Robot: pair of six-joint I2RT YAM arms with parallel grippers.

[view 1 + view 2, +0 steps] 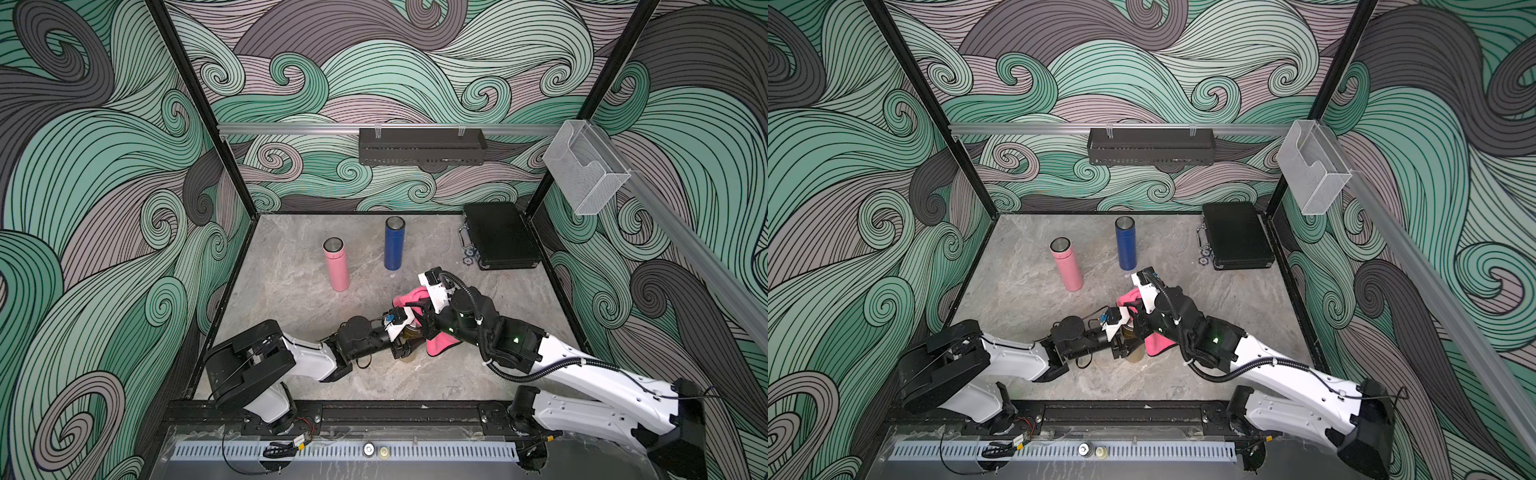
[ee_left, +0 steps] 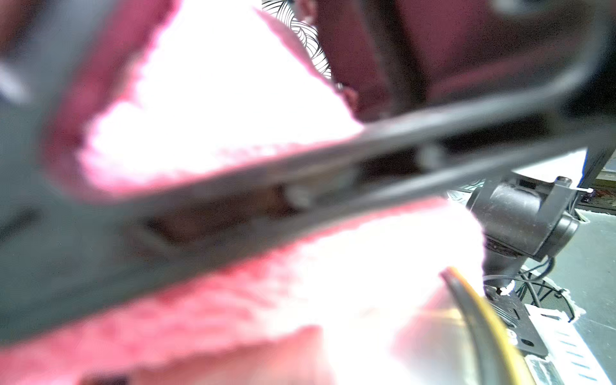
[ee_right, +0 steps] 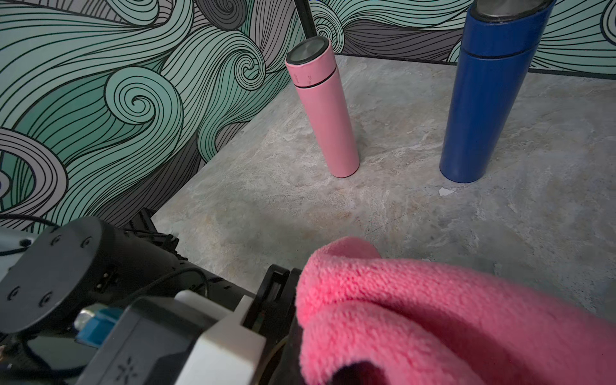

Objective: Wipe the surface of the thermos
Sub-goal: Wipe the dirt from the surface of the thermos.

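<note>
Left fingers (image 1: 400, 352): clamped on brown-gold cylindrical metal thermos (image 1: 409, 334)
Right fingers (image 1: 428, 327): closed on fluffy pink cloth (image 1: 437, 348)
Cloth: touching thermos's three o'clock side

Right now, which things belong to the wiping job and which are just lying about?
In use: gold thermos in the left claw; pink cloth in the right claw.
Idle: pink thermos, blue thermos, black case, wall shelf.
</note>
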